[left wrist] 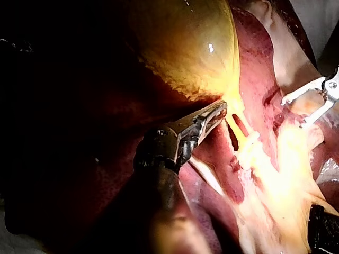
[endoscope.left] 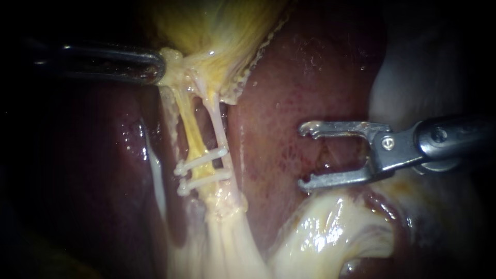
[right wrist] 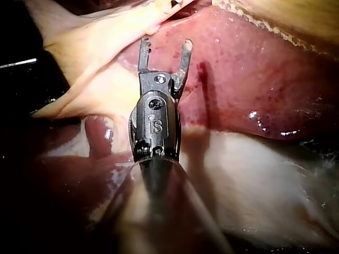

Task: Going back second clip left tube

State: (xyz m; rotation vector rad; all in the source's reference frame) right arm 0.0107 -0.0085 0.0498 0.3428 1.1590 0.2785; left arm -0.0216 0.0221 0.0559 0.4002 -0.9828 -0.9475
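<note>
Two tube clips, left instrument gripping gallbladder (right instrument agape)

Endoscope view: close to the tissue, facing straight onto the liver. The left instrument and the right instrument enter from opposite sides. The tubes and clips lie between their tips.
Left wrist view: from behind its own shaft, looking along it to the tip, near. The gallbladder lies ahead of the jaws, and the right instrument is beyond and to one side.
Right wrist view: just behind its own joint, looking along the jaws, very near. The liver lies ahead of and under them.
Shared, endoscope and left wrist: both instruments, tubes, gallbladder.
Shared, all three: right instrument's tip and the liver beneath it.
</note>
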